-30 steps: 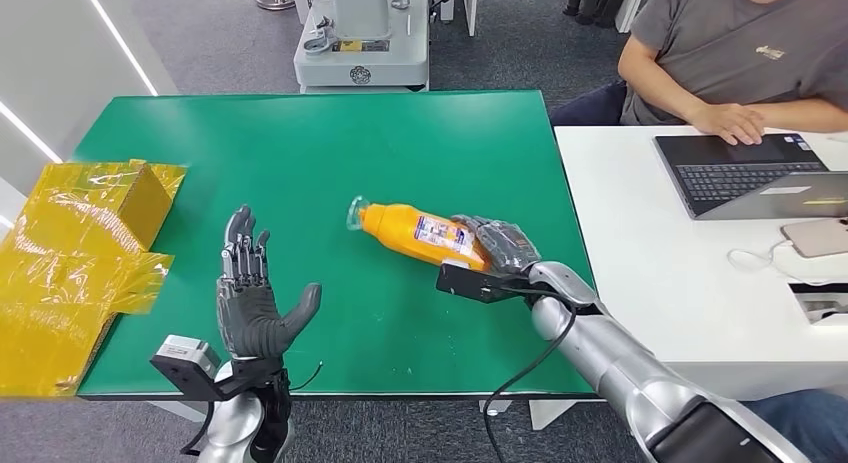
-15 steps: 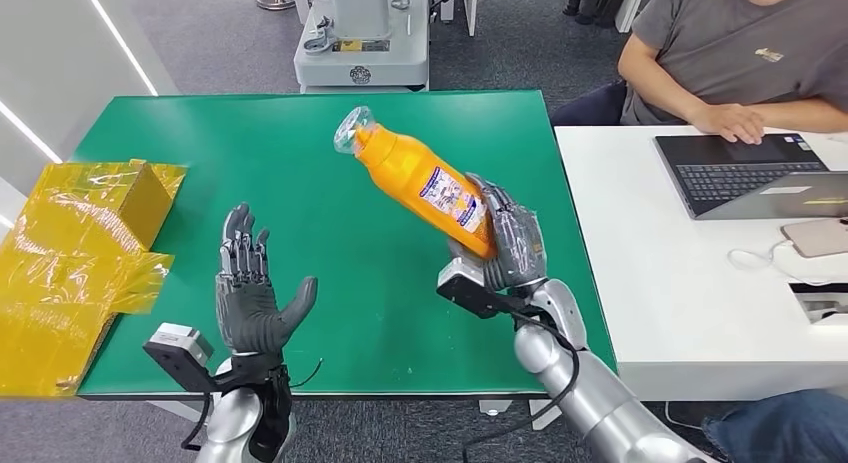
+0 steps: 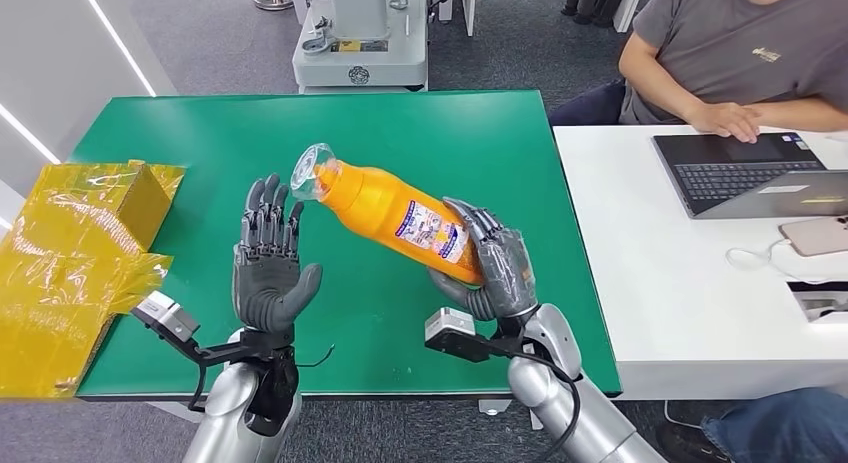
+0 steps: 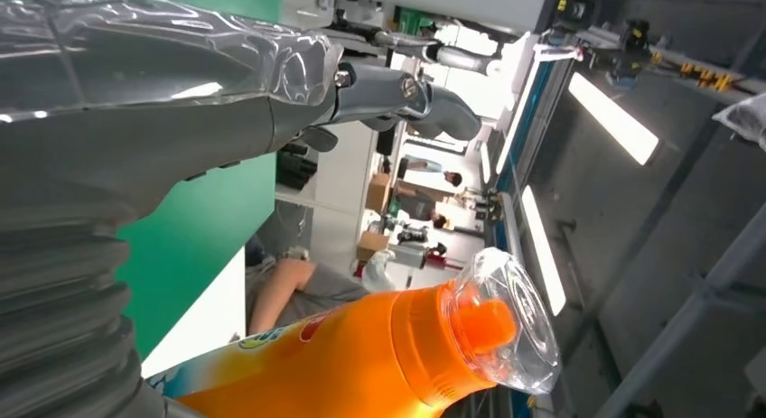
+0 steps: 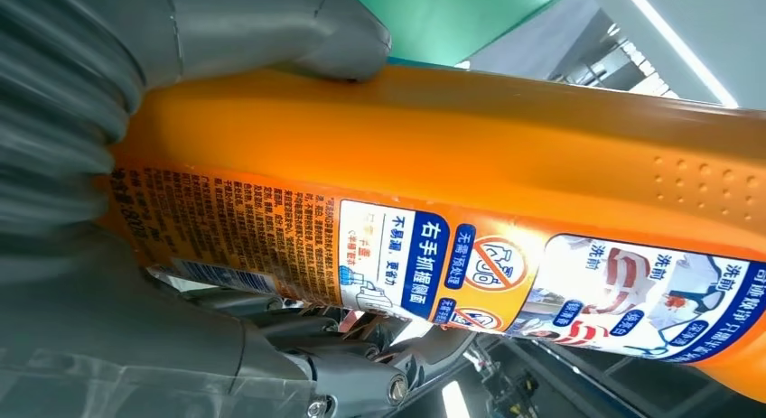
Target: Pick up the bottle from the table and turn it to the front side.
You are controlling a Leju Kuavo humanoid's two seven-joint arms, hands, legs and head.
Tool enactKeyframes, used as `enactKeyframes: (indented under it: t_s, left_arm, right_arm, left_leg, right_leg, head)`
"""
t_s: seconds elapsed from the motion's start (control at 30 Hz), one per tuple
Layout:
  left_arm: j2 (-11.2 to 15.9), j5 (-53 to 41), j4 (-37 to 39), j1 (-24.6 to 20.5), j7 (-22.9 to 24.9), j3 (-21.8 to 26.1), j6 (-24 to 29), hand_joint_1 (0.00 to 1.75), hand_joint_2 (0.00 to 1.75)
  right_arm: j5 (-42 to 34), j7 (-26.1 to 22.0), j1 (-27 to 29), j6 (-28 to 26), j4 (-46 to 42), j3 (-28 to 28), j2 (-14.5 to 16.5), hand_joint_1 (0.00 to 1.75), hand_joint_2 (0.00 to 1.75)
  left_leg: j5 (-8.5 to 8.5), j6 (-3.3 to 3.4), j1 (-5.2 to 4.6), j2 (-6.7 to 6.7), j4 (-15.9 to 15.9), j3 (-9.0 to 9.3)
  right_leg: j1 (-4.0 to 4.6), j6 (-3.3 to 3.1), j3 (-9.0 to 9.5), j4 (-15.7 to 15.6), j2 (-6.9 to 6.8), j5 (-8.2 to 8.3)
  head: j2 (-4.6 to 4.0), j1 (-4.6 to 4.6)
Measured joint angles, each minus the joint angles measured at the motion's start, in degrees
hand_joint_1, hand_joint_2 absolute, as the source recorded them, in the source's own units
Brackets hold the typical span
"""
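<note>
Head view: an orange plastic bottle with a clear domed cap (image 3: 395, 215) is held above the green table (image 3: 200, 143), gripped at its base by the right hand (image 3: 490, 263). Its long axis slants, cap toward the left hand (image 3: 268, 273) (fingers spread, holding nothing).

Left wrist view: the cap (image 4: 506, 323) is seen close.

Right wrist view: the glossy printed label (image 5: 434, 264) is seen; the bottle is judged rigid, slippery, and best gripped around its body.

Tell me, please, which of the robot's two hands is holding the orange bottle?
The right hand grips the orange bottle at its lower end; the left hand is open beside the cap, touching nothing.
</note>
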Motion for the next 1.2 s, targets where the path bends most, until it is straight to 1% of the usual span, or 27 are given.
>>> enactKeyframes:
  t_s: [0.1,0.33,0.5,0.9,1.2]
  left_arm:
    - [-0.2,-0.2,0.6,-1.0,0.4,-0.4,-1.2,0.0,1.75]
    - [-0.6,-0.4,2.4,-2.4,0.6,-0.7,-2.4,0.0,1.75]
    - [-1.0,-0.3,3.8,-3.5,0.6,-0.7,-2.4,0.0,1.75]
    - [-1.3,-0.1,5.5,-4.1,0.6,-0.7,-2.6,0.0,1.75]
    - [-1.7,-0.1,6.3,-4.8,0.6,-0.7,-2.6,0.0,1.75]
  right_arm:
    - [-0.3,-0.3,0.5,3.7,-0.2,0.1,-0.1,1.75,1.75]
    - [-0.9,-2.2,1.7,9.1,-0.1,0.3,-0.4,1.75,1.75]
    - [-0.6,-2.4,2.3,13.0,0.1,0.5,-0.4,1.75,1.75]
    - [-0.3,-2.4,2.1,16.5,1.7,0.5,-0.4,1.75,1.75]
    - [-0.2,-2.5,1.7,16.9,2.5,0.6,-0.4,1.75,1.75]
  left_leg:
    - [0.0,0.0,0.0,0.0,0.0,-0.01]
    - [0.0,0.0,0.0,0.0,0.0,-0.01]
    - [0.0,0.0,0.0,0.0,0.0,-0.02]
    - [0.0,0.0,0.0,0.0,0.0,-0.03]
    - [0.0,0.0,0.0,0.0,0.0,-0.03]
  right_leg:
    - [0.0,0.0,0.0,0.0,0.0,0.0]
    - [0.0,0.0,-0.02,0.0,0.01,0.0]
    - [0.0,0.0,-0.01,0.0,0.01,0.0]
    - [0.0,0.0,-0.01,0.0,0.0,0.0]
    - [0.0,0.0,-0.01,0.0,0.0,0.0]
  head:
    - [0.0,0.0]
    - [0.0,0.01]
    - [0.0,0.01]
    - [0.0,0.01]
    - [0.0,0.01]
